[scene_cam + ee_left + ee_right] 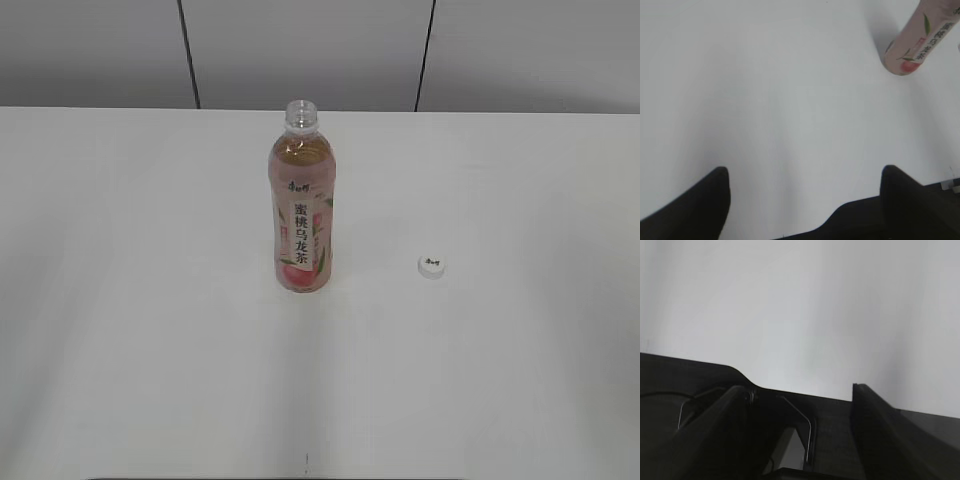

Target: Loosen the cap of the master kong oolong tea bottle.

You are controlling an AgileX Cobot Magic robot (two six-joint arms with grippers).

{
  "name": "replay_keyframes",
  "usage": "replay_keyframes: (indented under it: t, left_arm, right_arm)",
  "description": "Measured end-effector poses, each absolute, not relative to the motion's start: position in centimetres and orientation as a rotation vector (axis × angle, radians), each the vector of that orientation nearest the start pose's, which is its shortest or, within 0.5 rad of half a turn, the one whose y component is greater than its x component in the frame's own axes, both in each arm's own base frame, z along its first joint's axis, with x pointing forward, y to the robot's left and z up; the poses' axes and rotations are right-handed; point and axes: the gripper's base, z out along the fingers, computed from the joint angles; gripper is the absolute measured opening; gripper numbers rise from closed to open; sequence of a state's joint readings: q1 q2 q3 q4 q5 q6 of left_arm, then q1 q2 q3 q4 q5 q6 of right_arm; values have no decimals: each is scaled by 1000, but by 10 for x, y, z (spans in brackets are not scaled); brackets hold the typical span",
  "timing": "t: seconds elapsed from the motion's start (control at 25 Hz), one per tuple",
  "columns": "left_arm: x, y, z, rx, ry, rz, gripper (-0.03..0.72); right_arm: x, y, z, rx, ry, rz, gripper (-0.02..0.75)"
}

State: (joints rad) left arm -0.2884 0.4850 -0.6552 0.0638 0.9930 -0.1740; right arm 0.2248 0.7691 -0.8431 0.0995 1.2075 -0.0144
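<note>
The bottle point(301, 200) stands upright near the middle of the white desk point(140, 330), its neck open at the top and its pink label facing the exterior camera. The cap point(432, 265) is off and lies flat on the desk, logo side up, well apart from the bottle on its right.

Neither arm shows in the exterior view. In the left wrist view the left gripper point(805, 200) hangs over bare desk with its two dark fingers point(700, 205) spread wide and nothing between them; the bottle's lower end point(915, 45) sits far off at the upper right corner of that view, well clear of the gripper. In the right wrist view the right gripper point(800, 430) also has its fingers point(880, 435) apart and holds nothing; beyond it only plain white desk point(800, 315) appears, with neither bottle nor cap in that view.
</note>
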Motion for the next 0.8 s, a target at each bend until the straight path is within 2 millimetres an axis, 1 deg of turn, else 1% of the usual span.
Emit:
replay_keyframes:
  t: [0.08, 0.2, 0.32, 0.4, 0.48, 0.56, 0.64, 0.72, 0.8]
  left_arm:
    - [57, -12, 314, 149, 2289, -156, 556]
    - [34, -5, 316, 185, 2214, -150, 553]
    - [17, 0, 319, 194, 2112, -158, 553]
    - [7, 3, 319, 200, 2053, -162, 553]
    - [2, 4, 313, 204, 2030, -164, 553]
    - [1, 3, 302, 210, 2034, -181, 553]
    - [0, 2, 297, 216, 2026, -206, 553]
    - [-2, 1, 297, 221, 2005, -217, 552]
    - [-2, 1, 297, 236, 1997, -209, 544]
  right_arm:
    - [89, 28, 339, -266, 2524, 208, 494]
    - [62, 20, 341, -237, 2425, 202, 494]
    - [40, 15, 332, -230, 2365, 204, 494]
    - [30, 12, 318, -238, 2353, 200, 494]
    - [19, 10, 306, -286, 2324, 181, 494]
    - [11, 7, 293, -355, 2293, 141, 494]
    - [2, 3, 284, -387, 2251, 102, 494]
    - [-9, -1, 282, -383, 2176, 69, 492]
    - [-15, -3, 280, -363, 2102, 63, 491]
